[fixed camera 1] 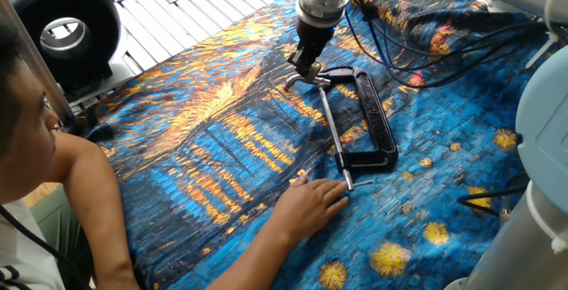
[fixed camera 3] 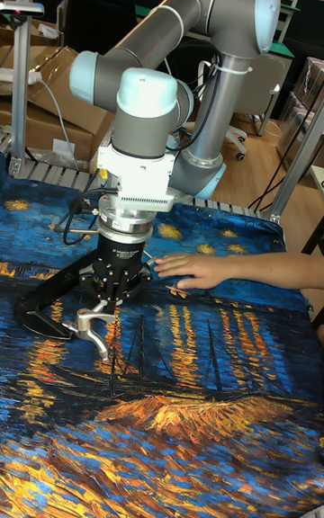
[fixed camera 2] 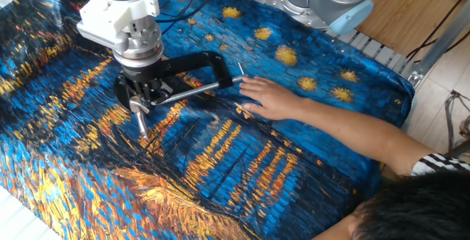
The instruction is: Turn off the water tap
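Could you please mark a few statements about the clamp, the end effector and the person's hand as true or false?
1. The clamp lies flat on the painted cloth. True.
2. The end effector is at the crossbar end of the screw rod. False: it is at the curved silver end piece.
3. A person's hand rests on the cloth beside the clamp. True.
4. The hand grips the end effector. False: they are apart, at opposite ends of the rod.
5. The cloth is plain white. False: it is blue and orange.
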Robot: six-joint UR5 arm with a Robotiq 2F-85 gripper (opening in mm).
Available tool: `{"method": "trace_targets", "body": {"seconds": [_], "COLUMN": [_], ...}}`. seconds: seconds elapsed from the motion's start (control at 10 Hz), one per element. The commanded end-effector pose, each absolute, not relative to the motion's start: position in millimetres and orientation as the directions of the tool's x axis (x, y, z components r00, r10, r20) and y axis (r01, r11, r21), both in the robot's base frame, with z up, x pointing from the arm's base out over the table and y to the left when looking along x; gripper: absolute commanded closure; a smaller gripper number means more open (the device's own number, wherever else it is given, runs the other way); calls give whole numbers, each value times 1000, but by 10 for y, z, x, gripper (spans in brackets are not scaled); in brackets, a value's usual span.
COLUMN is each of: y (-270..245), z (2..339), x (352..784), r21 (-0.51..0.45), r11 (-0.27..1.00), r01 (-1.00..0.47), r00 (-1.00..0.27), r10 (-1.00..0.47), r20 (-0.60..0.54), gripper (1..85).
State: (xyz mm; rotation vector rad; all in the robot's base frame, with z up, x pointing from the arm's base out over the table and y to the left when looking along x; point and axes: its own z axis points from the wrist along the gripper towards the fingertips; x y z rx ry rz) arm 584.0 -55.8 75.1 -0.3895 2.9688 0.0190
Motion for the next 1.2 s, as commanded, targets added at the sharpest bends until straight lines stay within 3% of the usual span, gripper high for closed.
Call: {"method": "trace_targets", "body": {"seconds": [0.0, 0.6, 0.8, 1.1], "y": [-640, -777, -778, -968], "z": [800, 865, 838, 863], "x": [5946, 6161, 6194, 6271], "r21": [-55, -153, -137, -220], "r11": [953, 920, 914, 875], "r01": [-296, -362, -382, -430], "r00": [-938, -894, -880, -845], "r10": [-301, -389, -405, -477], "r20": [-171, -223, -248, -244], "gripper": [843, 843, 843, 843]}}
